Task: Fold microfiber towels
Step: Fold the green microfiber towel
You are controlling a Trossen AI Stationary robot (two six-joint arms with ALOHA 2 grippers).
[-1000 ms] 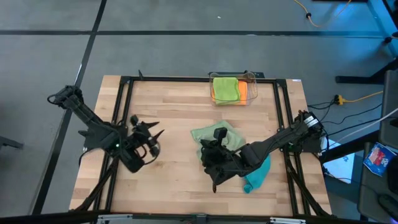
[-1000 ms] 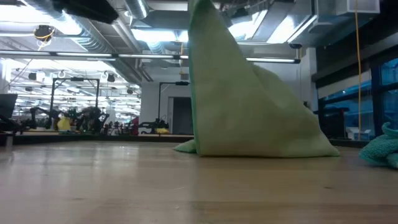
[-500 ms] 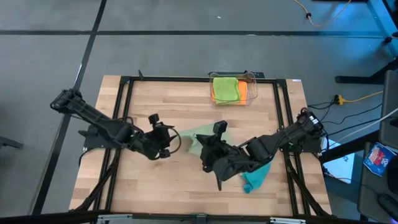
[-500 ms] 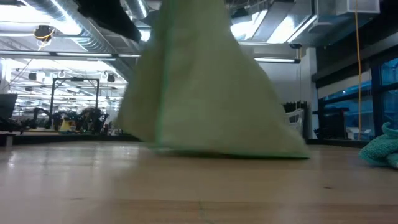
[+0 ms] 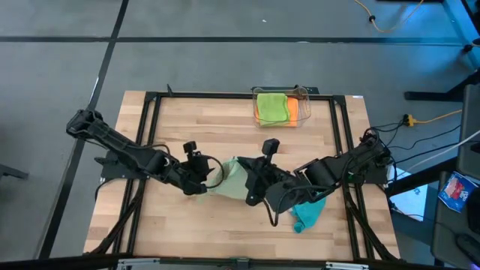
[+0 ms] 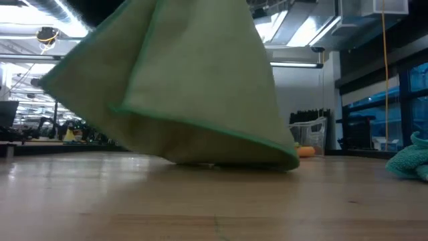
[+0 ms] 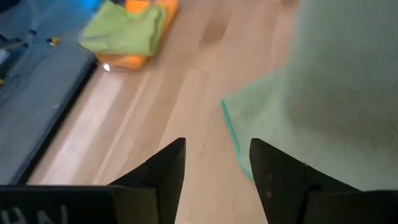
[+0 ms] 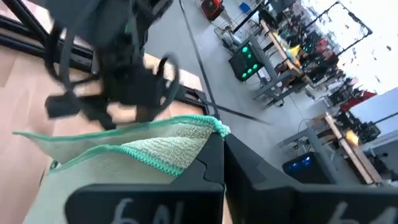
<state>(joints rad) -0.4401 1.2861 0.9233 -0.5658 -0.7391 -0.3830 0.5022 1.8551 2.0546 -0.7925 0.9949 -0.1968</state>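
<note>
Clamped shut on a corner of the pale sage green towel [image 8: 134, 149], the right gripper [image 5: 253, 180] holds that cloth lifted near the middle of the table [image 5: 180, 120], so that in the low view the towel [image 6: 194, 87] hangs as a broad tent with its teal-stitched hem just touching the wood. Facing it from the other side, the left gripper [image 5: 201, 177] hovers with its fingers [image 7: 165, 171] spread apart, right at the hanging edge of the same towel [image 5: 229, 178]; from its wrist camera the cloth's green hem [image 7: 231, 134] lies just ahead of the open fingertips, and nothing is between them. Just beyond the right arm, toward the table's right front, the teal towel [image 5: 309, 212] lies crumpled on the wood, well clear of the lifted cloth. At the far edge of the table stands the clear plastic bin [image 5: 302, 93], holding the lime green towel [image 5: 271, 107] folded on top of the orange towel [image 5: 293, 111].
</note>
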